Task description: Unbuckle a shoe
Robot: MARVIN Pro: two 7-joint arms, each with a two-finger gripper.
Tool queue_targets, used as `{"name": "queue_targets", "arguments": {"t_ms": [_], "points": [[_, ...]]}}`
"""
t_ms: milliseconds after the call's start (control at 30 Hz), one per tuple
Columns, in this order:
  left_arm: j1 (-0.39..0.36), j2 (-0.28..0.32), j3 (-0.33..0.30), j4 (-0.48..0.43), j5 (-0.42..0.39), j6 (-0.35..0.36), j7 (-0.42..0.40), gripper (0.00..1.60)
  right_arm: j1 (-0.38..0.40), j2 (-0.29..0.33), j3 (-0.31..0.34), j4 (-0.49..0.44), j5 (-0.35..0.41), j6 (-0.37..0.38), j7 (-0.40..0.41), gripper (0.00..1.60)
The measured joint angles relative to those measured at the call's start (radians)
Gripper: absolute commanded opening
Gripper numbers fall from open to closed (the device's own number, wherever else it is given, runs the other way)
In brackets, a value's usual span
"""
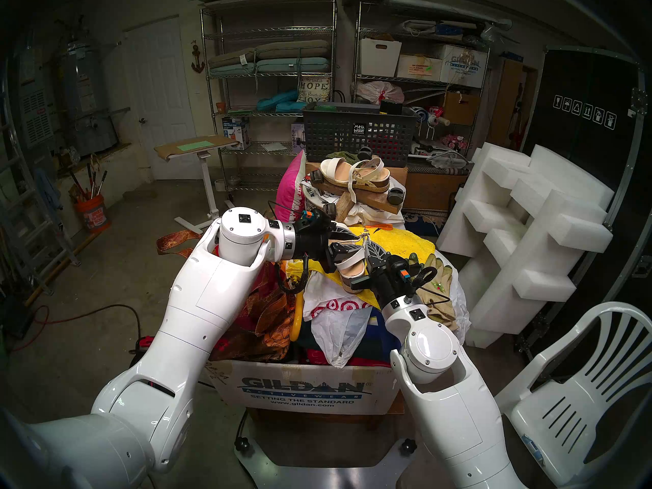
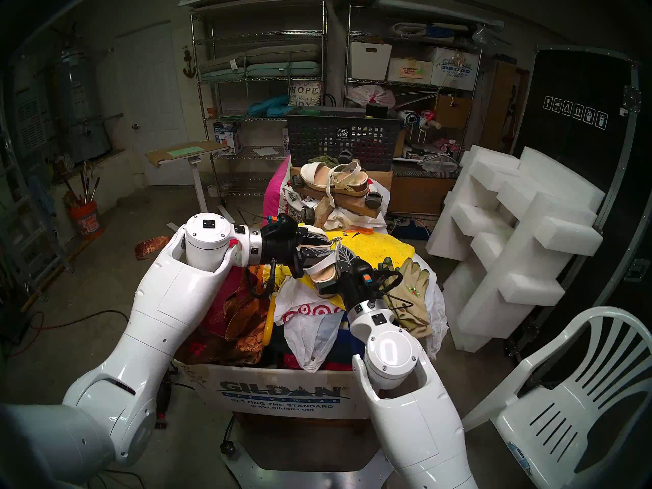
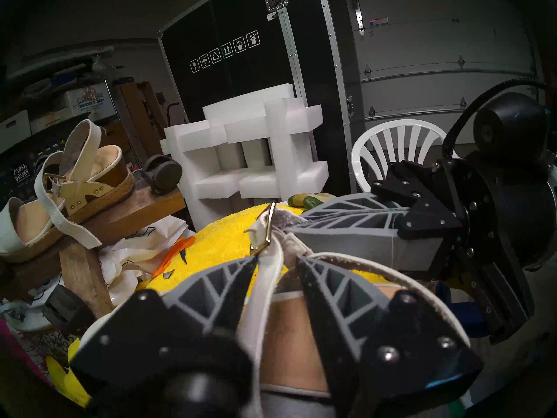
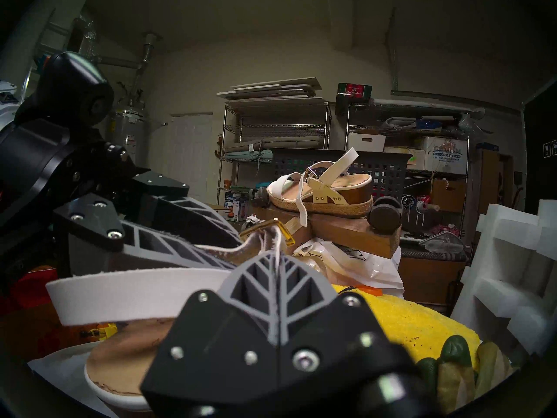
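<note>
The shoe (image 1: 349, 270), a white-strapped sandal with a tan insole (image 3: 297, 333), lies on top of the cluttered pile between both grippers. Its thin ankle strap rises to a gold buckle (image 3: 265, 231), which also shows in the right wrist view (image 4: 286, 235). My left gripper (image 3: 275, 257) reaches in from the left. Its fingers stand apart with the white strap (image 3: 265, 275) running between them, against one finger only. My right gripper (image 4: 275, 257) comes from the right and is shut on the strap just below the buckle. Both grippers' tips meet at the buckle (image 1: 365, 236).
A second white sandal (image 1: 352, 176) rests on a wooden dolly (image 1: 370, 200) behind. A yellow towel (image 1: 398, 241) and gloves (image 1: 437, 276) lie to the right. The pile fills a Gildan box (image 1: 303, 389). White foam blocks (image 1: 529, 223) and a plastic chair (image 1: 582, 389) stand further right.
</note>
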Motion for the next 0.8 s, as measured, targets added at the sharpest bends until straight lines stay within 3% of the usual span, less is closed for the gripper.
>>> {"name": "queue_targets", "arguments": {"t_ms": [367,533,567,800], "points": [[0.007,0.024,-0.03,-0.057,-0.022,0.0,-0.035,1.1,0.001,-0.002,0.008,0.011,0.001,0.001,-0.021,0.0],[0.006,0.031,-0.046,-0.065,-0.026,-0.028,-0.04,0.93,0.002,-0.002,0.01,0.014,0.002,0.001,-0.026,0.0],[0.006,0.031,-0.049,-0.064,-0.026,-0.042,-0.036,0.83,0.002,-0.002,0.011,0.014,0.004,0.001,-0.027,0.0],[-0.001,0.018,-0.053,-0.01,-0.02,-0.13,-0.002,0.78,0.002,-0.003,0.01,0.012,0.012,0.001,-0.028,0.0]]}}
